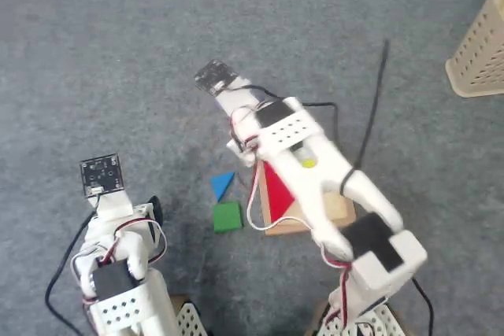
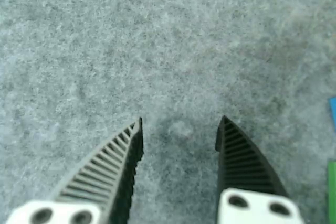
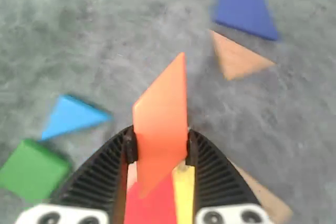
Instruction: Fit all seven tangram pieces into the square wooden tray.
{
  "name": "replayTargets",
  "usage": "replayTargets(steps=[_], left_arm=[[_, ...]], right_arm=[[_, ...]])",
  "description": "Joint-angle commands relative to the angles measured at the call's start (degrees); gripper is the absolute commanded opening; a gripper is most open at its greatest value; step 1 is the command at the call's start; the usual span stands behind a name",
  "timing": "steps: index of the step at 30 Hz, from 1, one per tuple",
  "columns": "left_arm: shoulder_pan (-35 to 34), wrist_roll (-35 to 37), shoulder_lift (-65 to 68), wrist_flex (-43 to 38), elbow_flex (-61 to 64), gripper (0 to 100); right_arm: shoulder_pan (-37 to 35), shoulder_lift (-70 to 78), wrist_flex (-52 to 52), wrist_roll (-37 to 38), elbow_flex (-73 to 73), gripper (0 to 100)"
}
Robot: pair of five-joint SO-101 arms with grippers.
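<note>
The right arm (image 1: 315, 163) reaches out over the wooden tray (image 1: 340, 212). Its jaws are shut tight on an orange piece (image 3: 161, 111). They press on two of its opposite edges, so it lies flat in the air. I think it is held like that so it can be carried, but it must be lined up before it can fit in the tray.

The tray sits on the grey bench (image 1: 118, 76), right under that arm. A red piece (image 1: 277, 190) already lies in it. A yellow piece (image 3: 184, 192) shows just beside the red one, below the jaws. I think it is in the tray too. Those two take up room, so the orange piece has to go next to them, not on top.

Four pieces lie loose on the bench. A light blue triangle (image 3: 73, 115) and a green square (image 3: 31, 169) sit close together, near the tray. A dark blue triangle (image 3: 244, 6) and a tan triangle (image 3: 239, 59) lie past the jaws.

The left arm (image 1: 118, 273) sits off to the side, well apart from the tray, so it will not bump anything. Its jaws are open with nothing in them.

A pale basket (image 1: 480, 37) stands in the far corner.
</note>
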Motion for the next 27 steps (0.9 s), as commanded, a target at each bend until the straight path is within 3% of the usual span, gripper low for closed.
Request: replayTargets(steps=[1, 7, 16, 23, 27], left_arm=[[-0.3, -0.4, -1.1, 0.2, -0.7, 22], [-0.3, -0.4, -1.1, 0.2, -0.7, 22], [-0.3, -0.4, -1.1, 0.2, -0.7, 22], [-0.3, -0.4, -1.1, 0.2, -0.7, 22], [-0.3, -0.4, -1.1, 0.2, -0.7, 22]], right_arm=[[8.7, -12.1, 8.0, -0.5, -0.7, 0.7], [16.4, -24.9, 15.0, -0.2, 8.5, 0.7], [16.5, -40.1, -0.9, -0.6, 41.5, 0.7], [16.1, -43.2, -8.2, 0.2, 52.2, 0.7], [16.1, -43.3, -8.5, 10.5, 52.2, 0.7]])
